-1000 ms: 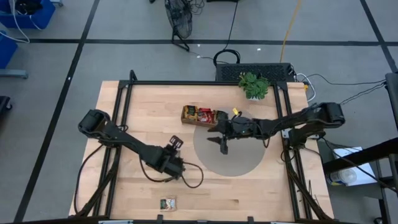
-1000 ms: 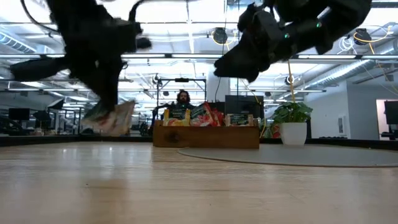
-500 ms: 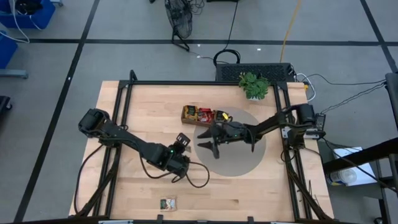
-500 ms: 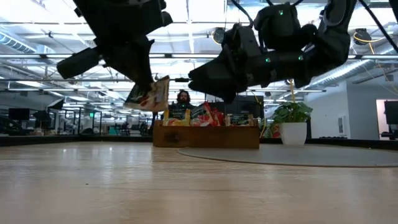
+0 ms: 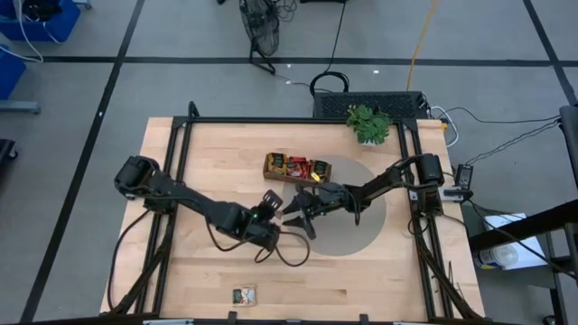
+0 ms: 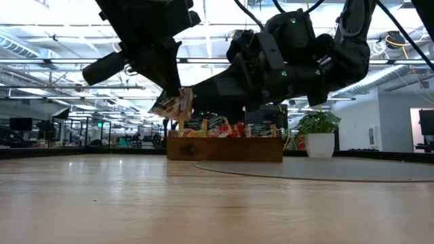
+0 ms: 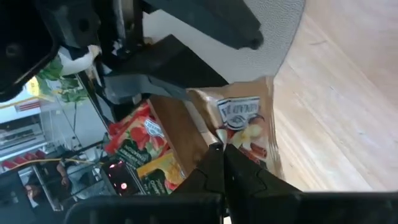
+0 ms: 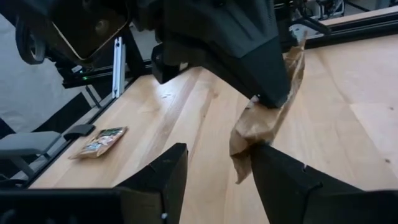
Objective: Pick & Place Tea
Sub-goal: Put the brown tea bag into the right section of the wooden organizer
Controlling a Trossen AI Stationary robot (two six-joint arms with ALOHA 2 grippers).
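My left gripper is shut on a white-and-brown tea sachet, held in the air just left of the grey round mat. My right gripper lies level and open, pointing at that sachet. The sachet's lower end hangs just in front of the right gripper's two fingers; whether they touch it I cannot tell. The brown wooden tray holds red and yellow sachets. A second sachet lies flat near the table's front edge. My left gripper pinches the sachet at one edge between its two shut fingers. The fingers slant down onto its upper part. The sachet hangs tilted below them, slightly crumpled, clear of the table.
A small potted plant stands at the far right behind the mat. The tray sits just beyond both grippers. Bare wood stretches toward the near edge and the left side.
My left gripper has carried the sachet up and toward the table's right, closer to the tray, tipping it as it went. My right gripper has come down and toward the table's left, levelling out and nearing the sachet.
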